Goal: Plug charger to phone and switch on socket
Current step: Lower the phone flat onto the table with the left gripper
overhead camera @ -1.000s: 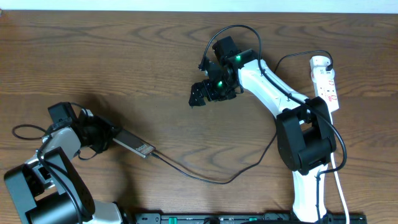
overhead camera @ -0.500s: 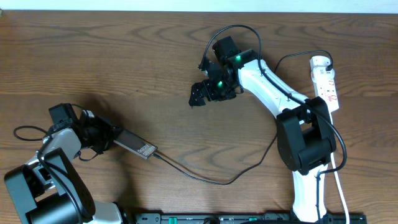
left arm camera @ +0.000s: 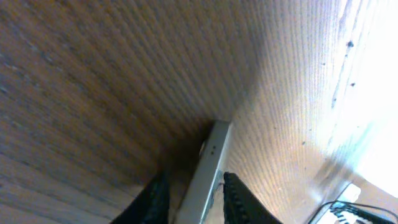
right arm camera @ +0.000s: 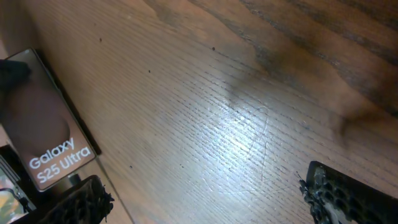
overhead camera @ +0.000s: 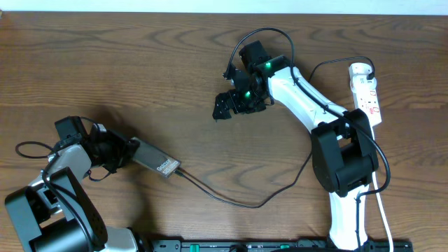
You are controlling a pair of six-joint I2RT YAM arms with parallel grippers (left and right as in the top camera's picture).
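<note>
The phone [overhead camera: 158, 163] lies in the lower left of the overhead view, one end between the opening fingers [left arm camera: 155, 198] of the left gripper [overhead camera: 126, 153]; the left wrist view shows it edge-on in that narrow gap, and whether it touches the wood cannot be told. The charger [overhead camera: 238, 203] leaves the phone's free end and curves across the lower middle toward the right arm's base; its plug looks seated, and its adapter [overhead camera: 359, 69] sits on the top end of the socket [overhead camera: 369, 96] at the right edge; so plugging seems done and the switch is probably left, its state too small to read. The right gripper [overhead camera: 225, 107] hangs in the upper middle, spread wide and empty, well apart from the socket. The left arm is folded low in the corner; the right arm reaches up and leftward from the lower right.
</note>
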